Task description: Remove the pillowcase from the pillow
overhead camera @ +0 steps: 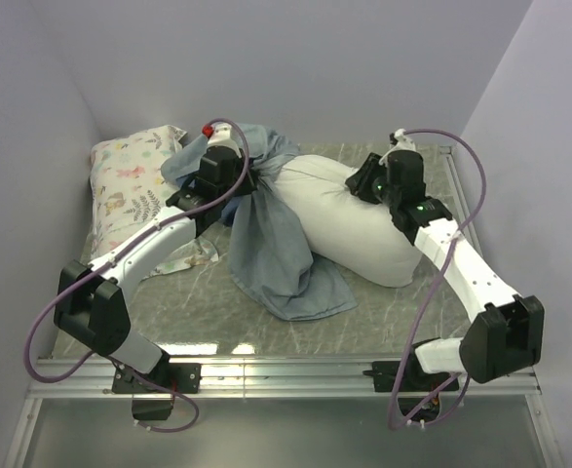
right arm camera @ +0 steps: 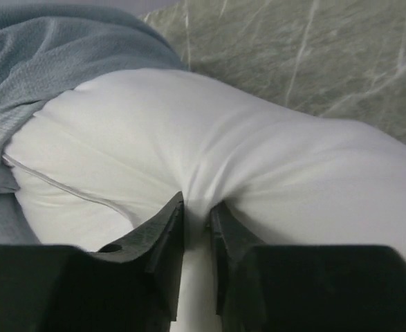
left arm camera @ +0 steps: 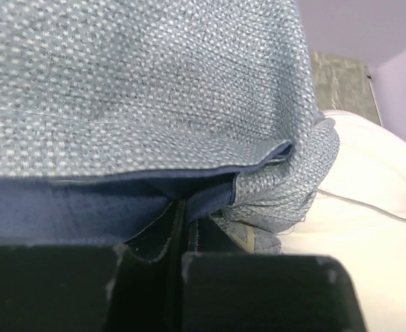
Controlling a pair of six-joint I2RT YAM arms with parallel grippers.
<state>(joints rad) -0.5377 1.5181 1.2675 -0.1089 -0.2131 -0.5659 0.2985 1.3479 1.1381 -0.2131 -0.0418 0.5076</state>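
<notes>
Left end effector (left arm camera: 178,211) pinches pillowcase (left arm camera: 140,90) — pillow (left arm camera: 372,214) just beside.

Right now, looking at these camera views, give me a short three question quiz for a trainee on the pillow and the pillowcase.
1. True or false: the pillowcase covers the whole pillow.
2. The left gripper is shut on: A the pillowcase, B the pillow, C nothing.
3. Fill in: the floral pillow lies at the table's far ___ corner.
Key: 1 false; 2 A; 3 left.
</notes>
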